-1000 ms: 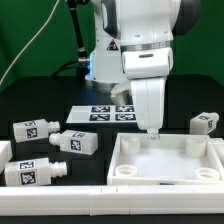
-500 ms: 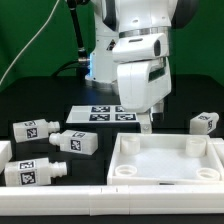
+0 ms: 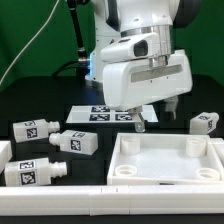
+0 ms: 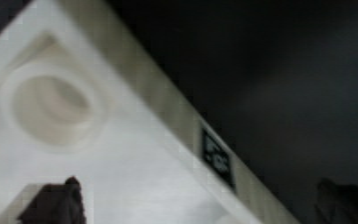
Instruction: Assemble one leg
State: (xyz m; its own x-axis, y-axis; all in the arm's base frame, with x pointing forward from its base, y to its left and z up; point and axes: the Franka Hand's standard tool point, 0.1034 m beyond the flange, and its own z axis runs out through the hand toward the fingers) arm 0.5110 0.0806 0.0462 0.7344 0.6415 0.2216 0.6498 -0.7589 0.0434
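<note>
Lifted and turned, the gripper [image 3: 142, 122] hangs spread wide, empty, by the big white square plastic tray [image 3: 168, 139]. One short white plastic leg [image 3: 76, 141] lies at exterior view's right; grab its middle squarely.

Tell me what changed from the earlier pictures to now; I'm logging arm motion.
The gripper turned at the wrist, from pointing straight down over the tray's far rim to showing its broad side to the exterior view, rising slightly. Open, it took hold of nothing. The tray, the four legs and the marker board stayed put.
</note>
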